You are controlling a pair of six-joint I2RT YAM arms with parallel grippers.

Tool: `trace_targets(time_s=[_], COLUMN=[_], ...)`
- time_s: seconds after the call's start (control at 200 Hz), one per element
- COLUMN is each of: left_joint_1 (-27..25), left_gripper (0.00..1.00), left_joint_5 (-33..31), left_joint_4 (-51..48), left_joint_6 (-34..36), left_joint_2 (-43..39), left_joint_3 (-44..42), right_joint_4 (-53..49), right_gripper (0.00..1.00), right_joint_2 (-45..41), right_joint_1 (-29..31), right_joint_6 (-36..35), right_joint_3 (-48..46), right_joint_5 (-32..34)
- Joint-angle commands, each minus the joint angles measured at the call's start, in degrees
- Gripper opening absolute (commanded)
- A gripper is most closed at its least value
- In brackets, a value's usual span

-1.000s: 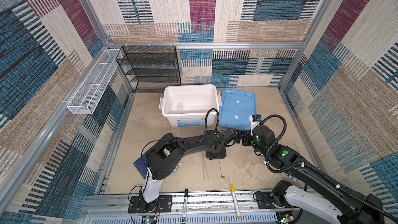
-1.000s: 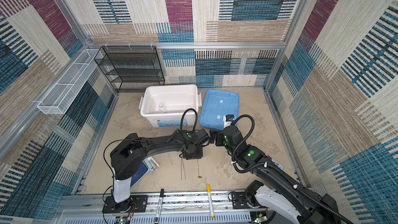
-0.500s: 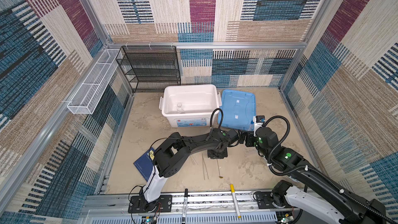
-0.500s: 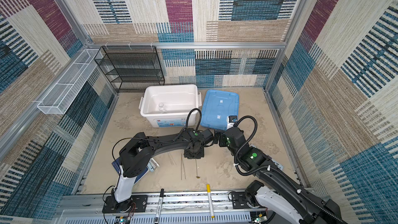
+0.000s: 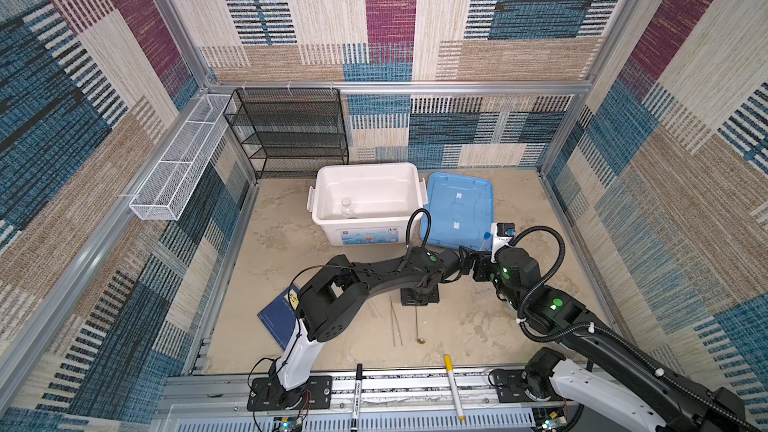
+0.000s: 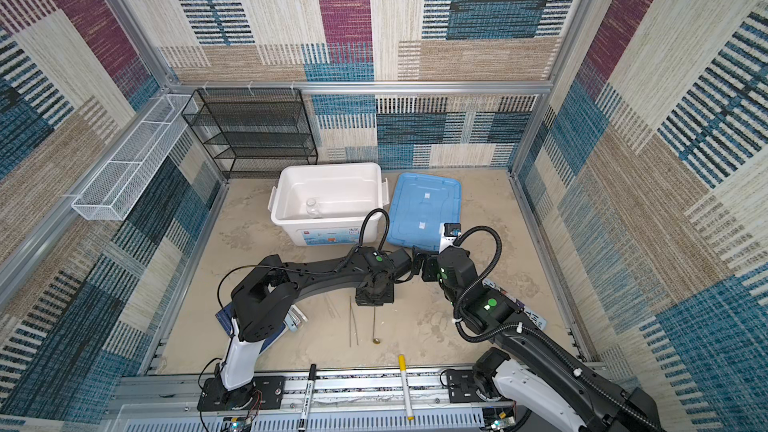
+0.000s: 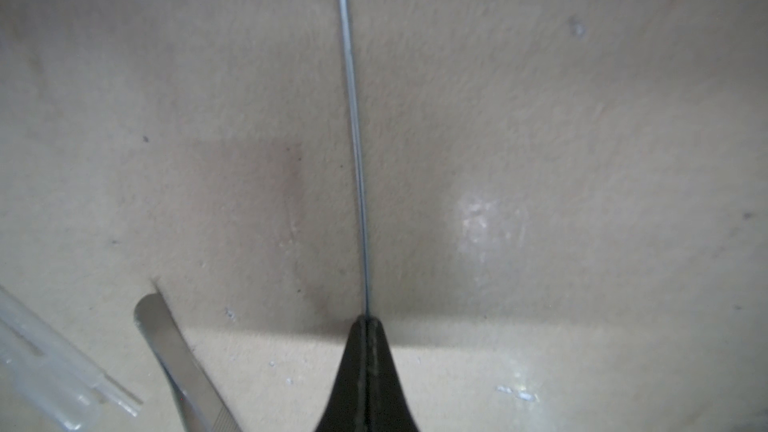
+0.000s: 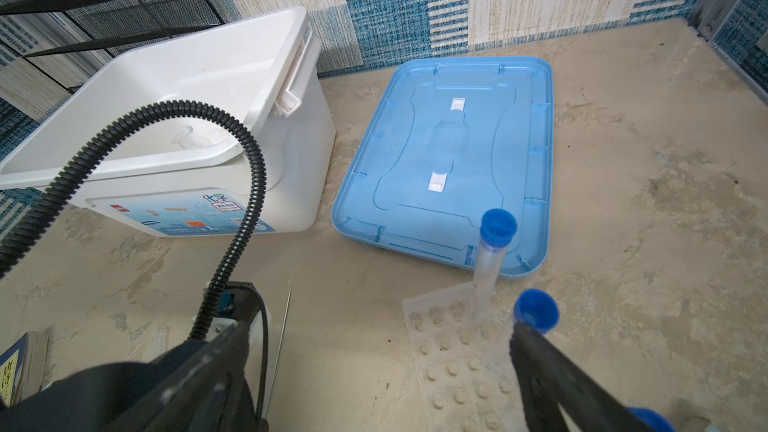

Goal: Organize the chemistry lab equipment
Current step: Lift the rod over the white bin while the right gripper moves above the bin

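Left wrist view: the left gripper (image 7: 367, 322), two black tapered fingers pressed together, was clamped on the end of the long thin spoon (image 7: 353, 130). The spoon's handle was a fine metal wire lying across the matte beige counter (image 7: 582, 118). Flat steel tweezers (image 7: 174, 351) lay beside it, cut off by the frame. A blurred clear rod (image 7: 41, 351) was hard to identify. In the right wrist view, the right gripper (image 8: 380, 328) stood wide apart near the dimpled clear plastic rack (image 8: 457, 351). Blue-capped test tubes (image 8: 492, 251) stood upright there, one cap mostly cropped. A glass beaker (image 8: 185, 137) sat inside the white bin (image 8: 187, 56).
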Motion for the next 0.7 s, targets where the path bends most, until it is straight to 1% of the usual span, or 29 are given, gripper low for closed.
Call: trace_targets(time_s=[0.0, 0.09, 0.23, 0.381, 0.691], left_joint_1=[-0.29, -0.2, 0.26, 0.33, 0.38], left_gripper=[0.0, 0.0, 0.0, 0.0, 0.0], left_joint_5=[1.53, 0.89, 1.59, -0.74, -2.12], left_joint_4=[6.78, 8.1, 11.46, 11.66, 11.89], left_joint_6=[1.03, 2.3, 4.19, 6.95, 7.45], left_joint_2=[0.85, -1.11, -4.03, -5.67, -8.08], left_joint_3=[-0.62, -1.14, -3.45, -4.4, -6.02], right_joint_4=[2.21, 2.58, 3.83, 4.77, 4.95], right_gripper=[1.0, 1.0, 1.0, 0.99, 1.0], right_joint_2=[0.46, 0.43, -0.04, -0.49, 0.77], right_joint_1=[0.21, 0.16, 0.21, 0.21, 0.14], right_joint_6=[-0.06, -0.18, -0.24, 0.15, -0.1], right_joint_3=[-0.09, -0.14, -0.52, -1.05, -0.18], right_joint_5=[-5.1, -5.31, -6.42, -6.76, -6.74])
